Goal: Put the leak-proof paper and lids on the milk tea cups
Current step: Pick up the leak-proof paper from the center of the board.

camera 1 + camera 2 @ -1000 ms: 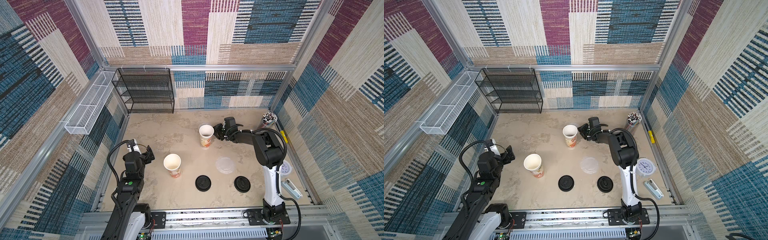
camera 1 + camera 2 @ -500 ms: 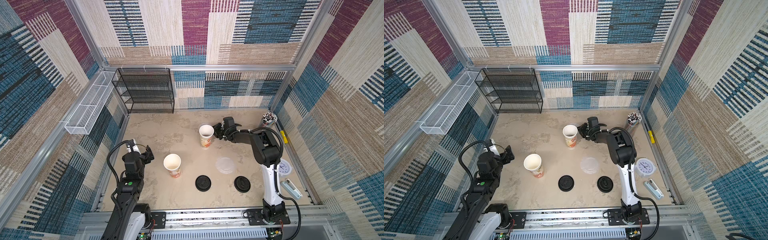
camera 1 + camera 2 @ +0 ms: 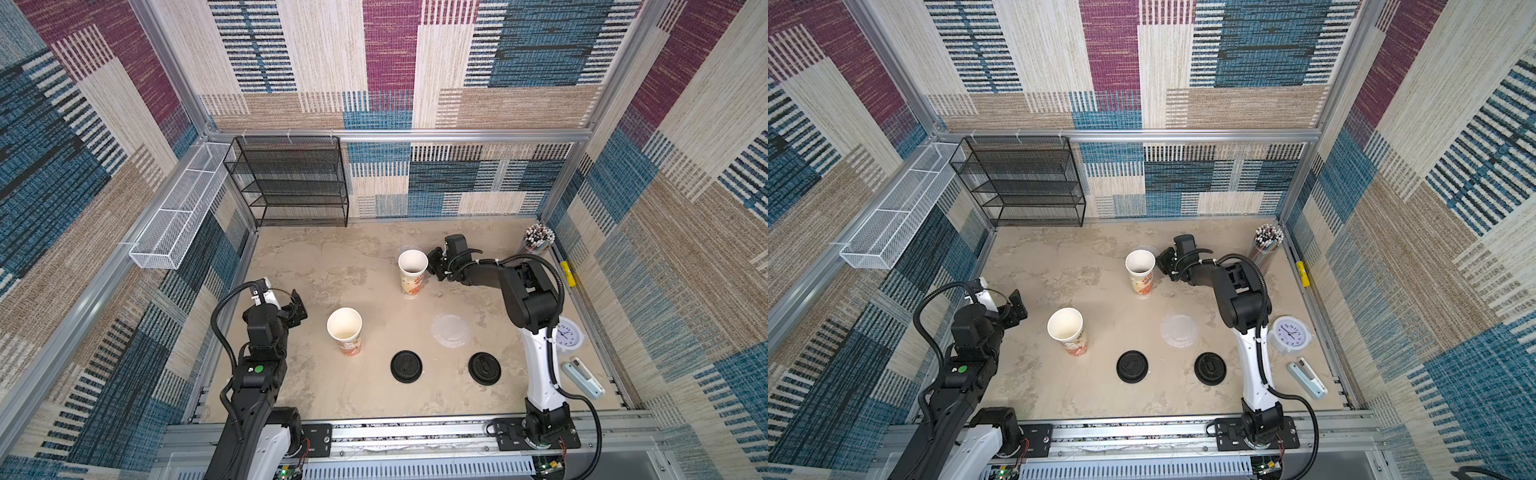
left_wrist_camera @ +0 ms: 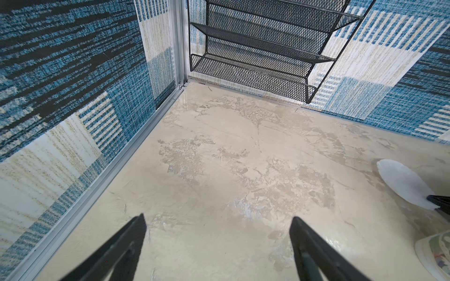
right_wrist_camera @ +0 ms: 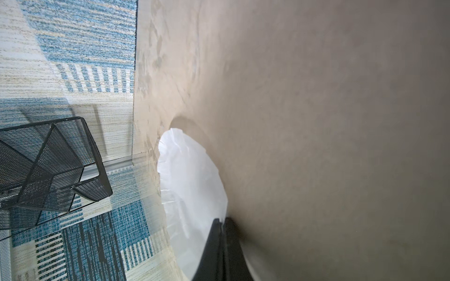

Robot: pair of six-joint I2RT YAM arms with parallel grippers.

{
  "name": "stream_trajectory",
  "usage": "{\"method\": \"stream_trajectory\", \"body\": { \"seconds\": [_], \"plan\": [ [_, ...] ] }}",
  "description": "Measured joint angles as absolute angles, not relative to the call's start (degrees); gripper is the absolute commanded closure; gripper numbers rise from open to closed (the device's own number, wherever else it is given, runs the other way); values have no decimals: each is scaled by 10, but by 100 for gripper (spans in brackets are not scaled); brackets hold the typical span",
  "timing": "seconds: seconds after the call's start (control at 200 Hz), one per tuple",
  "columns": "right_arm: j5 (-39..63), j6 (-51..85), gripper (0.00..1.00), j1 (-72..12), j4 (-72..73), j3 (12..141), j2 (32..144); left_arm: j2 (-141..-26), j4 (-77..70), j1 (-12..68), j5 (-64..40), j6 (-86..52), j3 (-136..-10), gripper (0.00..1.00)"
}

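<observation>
0 of 2 milk tea cups covered. right pincer (image 5: 222, 222) is clamped on the edge of sheet 1 (image 5: 192, 180) of leak-proof paper, just behind the far cup (image 3: 412, 266). sheet 2 (image 3: 449, 330) lies flat on the bench (image 3: 332, 395), apart from the near cup (image 3: 344, 328). left pincer (image 4: 218, 216) is wide and empty. Both placements are left to do.

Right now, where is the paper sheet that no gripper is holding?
In a top view, the leak-proof paper lies flat toward the robot's right, just beyond the right-hand black lid, beside the right arm.
</observation>
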State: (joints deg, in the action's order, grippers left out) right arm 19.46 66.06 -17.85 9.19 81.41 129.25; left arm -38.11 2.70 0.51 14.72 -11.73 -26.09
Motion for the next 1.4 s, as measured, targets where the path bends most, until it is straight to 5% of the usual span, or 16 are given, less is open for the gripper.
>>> {"method": "stream_trajectory", "body": {
  "seconds": [0.376,0.696,1.032,1.398],
  "plan": [
    [148,625,100,-176,13,817,1200,-307,137,5,146,-127,-311,7],
    [74,575,100,-143,-41,742,1010,-236,377,5,143,-287,-430,10],
    [114,471,100,-143,-140,749,826,-196,557,5,-20,-436,-469,14],
    [223,434,100,-339,-209,761,787,-211,623,5,-126,-494,-512,11]
  ]
}}
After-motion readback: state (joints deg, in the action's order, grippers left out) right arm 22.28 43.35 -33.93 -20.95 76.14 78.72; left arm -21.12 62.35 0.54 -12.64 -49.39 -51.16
